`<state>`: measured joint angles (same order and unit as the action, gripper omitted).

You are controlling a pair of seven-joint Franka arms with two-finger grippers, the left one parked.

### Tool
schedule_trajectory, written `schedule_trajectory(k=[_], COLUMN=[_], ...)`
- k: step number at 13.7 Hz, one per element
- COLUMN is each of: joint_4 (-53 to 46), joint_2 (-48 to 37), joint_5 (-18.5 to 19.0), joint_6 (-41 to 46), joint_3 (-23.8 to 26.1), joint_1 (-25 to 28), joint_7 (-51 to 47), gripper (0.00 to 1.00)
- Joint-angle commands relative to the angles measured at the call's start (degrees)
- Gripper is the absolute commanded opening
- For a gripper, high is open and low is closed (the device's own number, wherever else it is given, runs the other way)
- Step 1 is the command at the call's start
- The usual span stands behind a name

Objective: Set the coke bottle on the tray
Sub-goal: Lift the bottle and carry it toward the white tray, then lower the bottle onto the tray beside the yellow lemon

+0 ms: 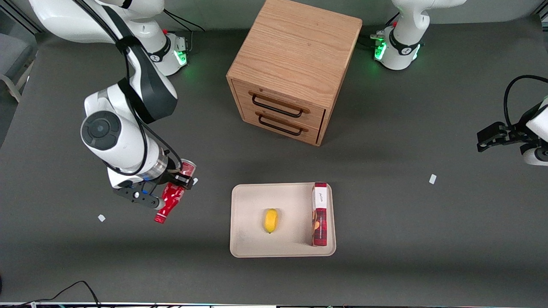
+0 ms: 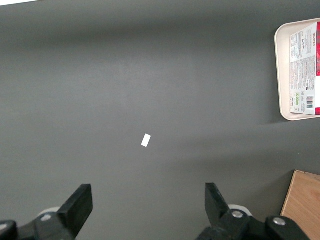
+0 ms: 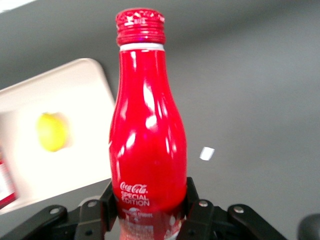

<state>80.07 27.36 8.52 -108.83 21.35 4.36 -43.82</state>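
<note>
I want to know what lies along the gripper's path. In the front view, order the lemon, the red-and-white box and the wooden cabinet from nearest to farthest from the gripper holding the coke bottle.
From the gripper, shut on the coke bottle:
1. Lemon, mid-tray.
2. Wooden cabinet, farther from the camera.
3. Red-and-white box, at the tray's edge toward the parked arm.
Cabinet and box are nearly tied.

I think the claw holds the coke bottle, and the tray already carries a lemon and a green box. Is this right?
One detail is wrong: the box on the tray is red and white, not green, as the front view shows. The rest holds: the claw grips the coke bottle, and a lemon lies on the tray.
</note>
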Motion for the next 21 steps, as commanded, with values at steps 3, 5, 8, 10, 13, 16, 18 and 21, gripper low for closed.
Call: schedule_trajectory(k=[3,5,8,10,13,16,18,21], joint_4=[-21.25,-21.0,-18.3,-13.81,-12.39,-12.48,-12.48,-12.39], joint_2=[22.09,26.85,31.35,31.88,33.37,33.99,33.99,33.38], joint_5=[-1.66,-1.31,2.62,3.7,4.67,4.75,6.41,6.95], joint_6=[-1.01,-6.46,-12.08,-20.06,-22.3,-22.39,-23.09,-23.36], joint_3=[6.5,6.68,6.68,6.07,5.72,5.72,4.67,4.57], joint_1=[3.02,4.34,5.05,5.14,5.05,4.7,5.14,4.96], joint_7=[5.05,7.51,6.82,5.68,4.8,4.0,3.91,3.65], gripper=[0.0,0.0,0.0,0.0,0.0,0.53,1.0,1.0])
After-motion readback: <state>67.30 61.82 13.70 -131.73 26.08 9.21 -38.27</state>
